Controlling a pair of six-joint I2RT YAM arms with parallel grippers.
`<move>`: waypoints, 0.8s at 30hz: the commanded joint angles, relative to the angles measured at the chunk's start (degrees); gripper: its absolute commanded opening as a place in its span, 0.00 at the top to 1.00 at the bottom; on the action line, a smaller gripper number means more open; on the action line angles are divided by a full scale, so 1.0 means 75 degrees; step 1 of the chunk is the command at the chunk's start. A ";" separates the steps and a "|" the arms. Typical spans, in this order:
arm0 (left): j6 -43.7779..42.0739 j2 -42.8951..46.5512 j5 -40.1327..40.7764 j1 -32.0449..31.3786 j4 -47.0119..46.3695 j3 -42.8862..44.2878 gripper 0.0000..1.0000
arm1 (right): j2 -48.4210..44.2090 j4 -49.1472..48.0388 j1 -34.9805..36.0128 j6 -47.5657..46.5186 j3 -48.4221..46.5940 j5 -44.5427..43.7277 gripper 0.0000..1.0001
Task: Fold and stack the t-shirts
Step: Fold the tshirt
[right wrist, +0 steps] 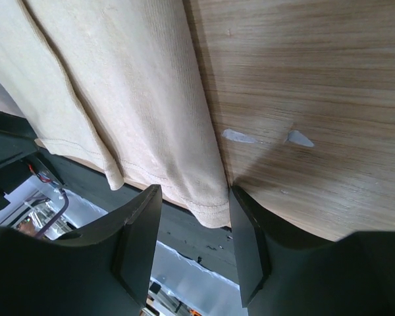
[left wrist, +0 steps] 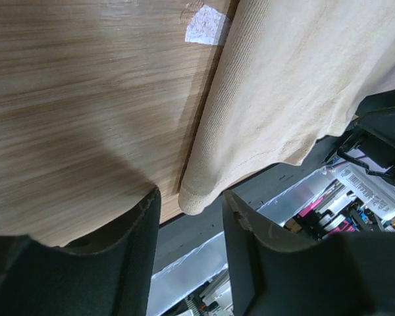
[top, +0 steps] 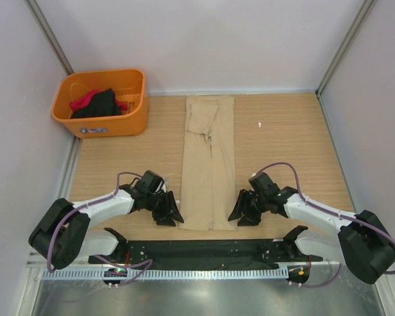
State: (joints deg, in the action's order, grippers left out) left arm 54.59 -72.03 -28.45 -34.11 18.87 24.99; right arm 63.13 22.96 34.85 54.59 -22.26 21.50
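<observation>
A tan-beige t-shirt lies folded lengthwise into a long narrow strip down the middle of the table. Its near hem reaches the front edge. My left gripper sits low at the strip's near left corner, and my right gripper at its near right corner. In the left wrist view the hem corner pokes between the open gripper tips, touching neither finger. In the right wrist view the other corner lies likewise inside the open gripper. Black and red t-shirts are bunched in the basket.
The orange plastic basket stands at the back left by the wall. Small white tape scraps dot the wood right of the shirt. A black strip and metal rail run along the near edge between the arm bases. Walls enclose three sides.
</observation>
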 commanded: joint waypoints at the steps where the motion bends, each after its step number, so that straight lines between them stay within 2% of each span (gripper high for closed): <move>1: 0.0163 -0.0228 0.0266 -0.0046 -0.0430 -0.0227 0.57 | 0.0183 0.0009 0.0017 -0.0165 0.0156 -0.0054 0.48; 12: 0.0128 -0.0521 0.0207 -0.0105 -0.0618 -0.0274 0.63 | 0.0395 0.0465 0.0088 -0.0247 -0.0043 -0.0322 0.48; 18: 0.0140 -0.0556 0.0125 -0.0105 -0.0700 -0.0356 0.74 | 0.0535 0.0571 0.0099 -0.0270 -0.0102 -0.0335 0.51; 20: 0.0128 -0.0545 0.0102 -0.0105 -0.0723 -0.0344 0.83 | 0.0570 0.0420 0.0146 -0.0294 -0.0056 -0.0230 0.58; 21: 0.0128 -0.0521 0.0067 -0.0105 -0.0747 -0.0333 0.86 | 0.0582 0.0361 0.0169 -0.0294 -0.0032 -0.0195 0.65; 22: 0.0128 -0.0486 0.0032 -0.0105 -0.0817 -0.0321 0.93 | 0.0559 0.0314 0.0170 -0.0271 -0.0020 -0.0171 0.80; 24: 0.0128 -0.0439 -0.0062 -0.0105 -0.0887 -0.0286 1.00 | 0.0454 0.0302 0.0193 -0.0236 -0.0067 -0.0206 0.96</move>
State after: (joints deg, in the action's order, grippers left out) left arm 56.55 -75.26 -30.04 -34.54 13.43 23.31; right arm 66.85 23.62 35.68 53.49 -22.79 21.98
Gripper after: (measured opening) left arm 0.025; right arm 0.103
